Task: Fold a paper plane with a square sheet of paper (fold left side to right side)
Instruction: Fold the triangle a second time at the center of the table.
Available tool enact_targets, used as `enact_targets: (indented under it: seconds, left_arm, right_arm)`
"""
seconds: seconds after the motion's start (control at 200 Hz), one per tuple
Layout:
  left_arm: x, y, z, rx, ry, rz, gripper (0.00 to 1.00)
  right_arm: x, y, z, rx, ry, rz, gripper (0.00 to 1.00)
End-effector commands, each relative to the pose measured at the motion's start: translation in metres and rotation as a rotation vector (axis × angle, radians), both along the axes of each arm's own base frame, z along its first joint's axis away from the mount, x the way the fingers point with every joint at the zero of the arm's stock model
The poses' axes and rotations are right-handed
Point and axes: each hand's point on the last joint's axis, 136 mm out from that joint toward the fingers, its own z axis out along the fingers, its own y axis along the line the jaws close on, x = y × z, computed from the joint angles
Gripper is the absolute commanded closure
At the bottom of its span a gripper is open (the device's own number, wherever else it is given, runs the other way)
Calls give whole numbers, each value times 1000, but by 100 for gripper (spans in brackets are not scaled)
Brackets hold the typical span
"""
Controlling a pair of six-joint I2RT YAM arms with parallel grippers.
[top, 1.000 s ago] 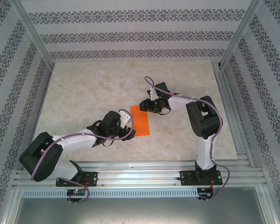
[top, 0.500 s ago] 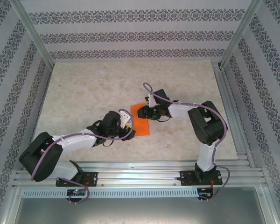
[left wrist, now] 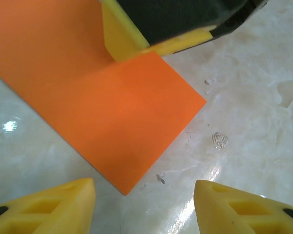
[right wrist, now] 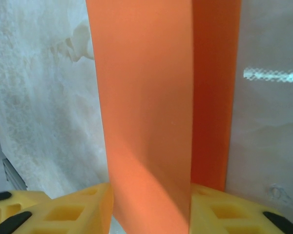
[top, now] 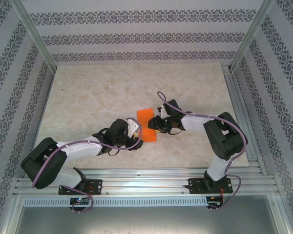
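Note:
The square sheet of paper, bright orange, lies as a narrow upright strip at the table's middle. In the left wrist view its near corner lies flat just ahead of my left gripper, which is open on bare table; from above, this gripper sits at the sheet's lower left. My right gripper is at the sheet's right edge. In the right wrist view a raised flap of the paper fills the gap of the right gripper, whose jaws stand apart on either side. One right finger rests on the sheet.
The marble-patterned table is walled by patterned panels and a metal frame. An aluminium rail runs along the right edge. The two arms nearly meet over the sheet.
My right gripper slid toward me along the sheet's right side and its jaws narrowed. The left arm stayed almost still.

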Motion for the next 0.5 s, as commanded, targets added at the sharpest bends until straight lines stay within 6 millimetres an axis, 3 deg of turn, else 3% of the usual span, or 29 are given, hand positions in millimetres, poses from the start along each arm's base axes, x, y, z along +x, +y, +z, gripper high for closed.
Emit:
enact_targets:
  seconds: [0.0, 0.32, 0.495]
  left_arm:
    - [1, -18, 9, -6, -60, -59, 43]
    - [-1, -42, 9, 43, -106, -106, 38]
    - [-2, -51, 4, 67, -116, -123, 37]
  right_arm:
    - [-2, 3, 13, 54, 45, -56, 61]
    - [-3, -3, 19, 13, 129, -102, 80]
    - [-6, -3, 18, -14, 145, -97, 82]
